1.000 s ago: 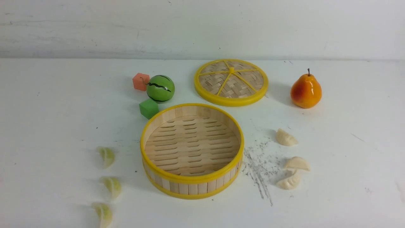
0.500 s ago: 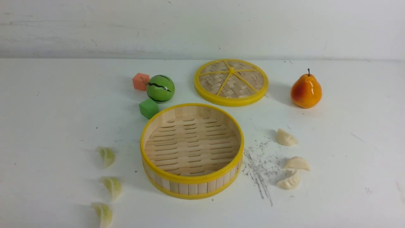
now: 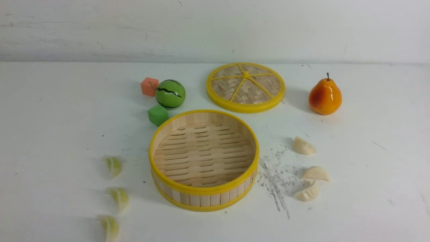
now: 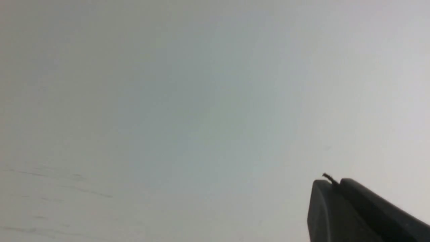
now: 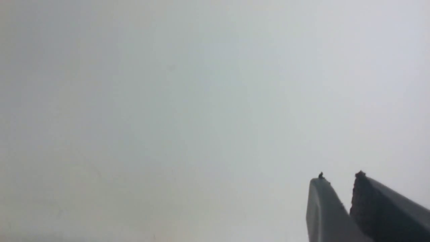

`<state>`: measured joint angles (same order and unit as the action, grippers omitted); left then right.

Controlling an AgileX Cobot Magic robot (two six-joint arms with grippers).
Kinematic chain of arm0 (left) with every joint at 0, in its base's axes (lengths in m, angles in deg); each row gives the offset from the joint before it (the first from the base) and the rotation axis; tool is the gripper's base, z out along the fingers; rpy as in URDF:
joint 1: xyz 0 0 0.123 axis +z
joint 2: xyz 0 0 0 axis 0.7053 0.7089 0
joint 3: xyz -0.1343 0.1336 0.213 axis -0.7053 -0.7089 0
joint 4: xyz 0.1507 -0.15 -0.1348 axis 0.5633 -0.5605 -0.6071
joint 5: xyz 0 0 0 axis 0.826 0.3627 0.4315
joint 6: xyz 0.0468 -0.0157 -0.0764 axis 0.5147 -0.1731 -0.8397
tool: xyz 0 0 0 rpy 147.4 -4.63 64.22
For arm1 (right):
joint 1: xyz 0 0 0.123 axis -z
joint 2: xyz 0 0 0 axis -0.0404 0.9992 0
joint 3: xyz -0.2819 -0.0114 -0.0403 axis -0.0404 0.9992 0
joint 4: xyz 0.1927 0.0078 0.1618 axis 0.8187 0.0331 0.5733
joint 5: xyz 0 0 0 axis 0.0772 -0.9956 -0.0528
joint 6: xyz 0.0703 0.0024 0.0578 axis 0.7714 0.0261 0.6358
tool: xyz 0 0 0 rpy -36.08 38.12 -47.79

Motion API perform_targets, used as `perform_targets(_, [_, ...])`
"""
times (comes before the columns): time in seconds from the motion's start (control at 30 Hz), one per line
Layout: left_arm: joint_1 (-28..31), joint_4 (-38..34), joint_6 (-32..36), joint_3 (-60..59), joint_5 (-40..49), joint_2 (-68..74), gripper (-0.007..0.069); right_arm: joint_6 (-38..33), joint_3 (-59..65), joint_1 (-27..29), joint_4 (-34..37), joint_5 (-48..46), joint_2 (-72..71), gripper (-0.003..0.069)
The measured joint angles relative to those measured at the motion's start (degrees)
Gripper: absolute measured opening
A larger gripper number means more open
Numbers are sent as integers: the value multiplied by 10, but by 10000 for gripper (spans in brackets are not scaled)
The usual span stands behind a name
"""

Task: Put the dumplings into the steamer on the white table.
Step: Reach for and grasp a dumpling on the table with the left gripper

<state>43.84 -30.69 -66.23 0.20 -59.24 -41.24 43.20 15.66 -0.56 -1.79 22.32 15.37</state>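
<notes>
Left tool (image 4: 333, 183): tips pressed together, holds nothing. Three green dumplings (image 3: 119, 198) in row on tabletop (image 3: 50, 134), left of steamer (image 3: 201, 200). Steamer empty, so nothing done yet, all six left to move. Three white dumplings (image 3: 303, 146) lie right of steamer. Dumplings small, curved, pleated. Right tool (image 5: 340, 178): tips bit apart, holds nothing.
</notes>
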Motion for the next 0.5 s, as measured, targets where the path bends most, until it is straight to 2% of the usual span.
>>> perform_targets(0.1, [0,0,-85,0,-24,0,28,57,0,0,0,48,-1,146])
perform_targets(0.13, [0,1,-159,0,-36,0,28,104,0,0,-3,59,-1,146])
perform_targets(0.17, [0,1,-192,0,-38,0,28,123,0,0,-7,59,-1,146])
perform_targets(0.23, [0,2,-232,9,-28,0,29,159,0,1,-19,57,-1,146])
perform_targets(0.3, [0,5,-246,31,-1,0,26,177,-5,1,-23,50,-1,146])
perform_targets(0.33, [0,10,-254,73,50,0,17,187,-21,1,-27,30,-1,134])
perform_targets(0.4, [0,16,-250,126,114,1,3,191,-58,1,-31,1,5,95])
perform_targets(0.43, [0,23,-236,175,168,13,-8,191,-89,1,-34,-30,16,57])
perform_targets(0.5, [0,36,-204,228,215,44,-14,186,-138,1,-41,-72,45,1])
